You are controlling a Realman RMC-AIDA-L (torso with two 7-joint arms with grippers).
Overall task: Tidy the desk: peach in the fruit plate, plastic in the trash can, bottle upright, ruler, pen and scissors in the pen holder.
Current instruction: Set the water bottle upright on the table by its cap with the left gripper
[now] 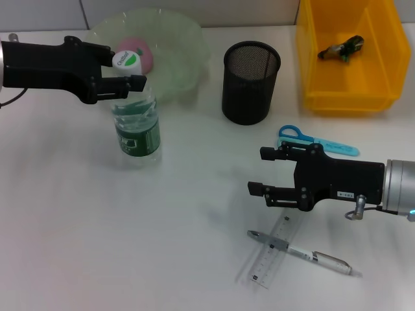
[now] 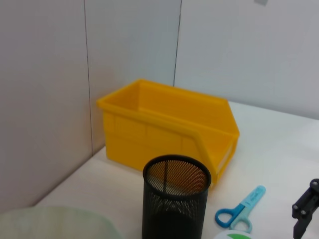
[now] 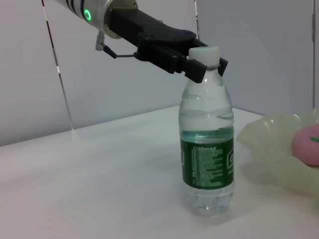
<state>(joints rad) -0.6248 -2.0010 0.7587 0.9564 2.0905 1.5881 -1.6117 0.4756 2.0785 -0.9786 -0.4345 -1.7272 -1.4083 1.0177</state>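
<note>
Left pincer [image 1: 123, 72] clamped on the bottle [image 1: 136, 123] neck under the cap; bottle stands upright on the counter [image 1: 97, 227]. Right pincer [image 1: 259, 172] wide, hovering above ruler [image 1: 271, 256] and pen [image 1: 301, 251], scissors [image 1: 311, 139] just behind. Peach [image 1: 137, 52] already in plate [image 1: 175, 45].

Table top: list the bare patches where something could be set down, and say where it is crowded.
Bare table: the wide stretch in front of the upright bottle on the robot's left, and the strip between bottle and pen holder. Crowded: the right side, where the right gripper hovers over scissors, ruler and pen. The left gripper is at the bottle neck.
</note>
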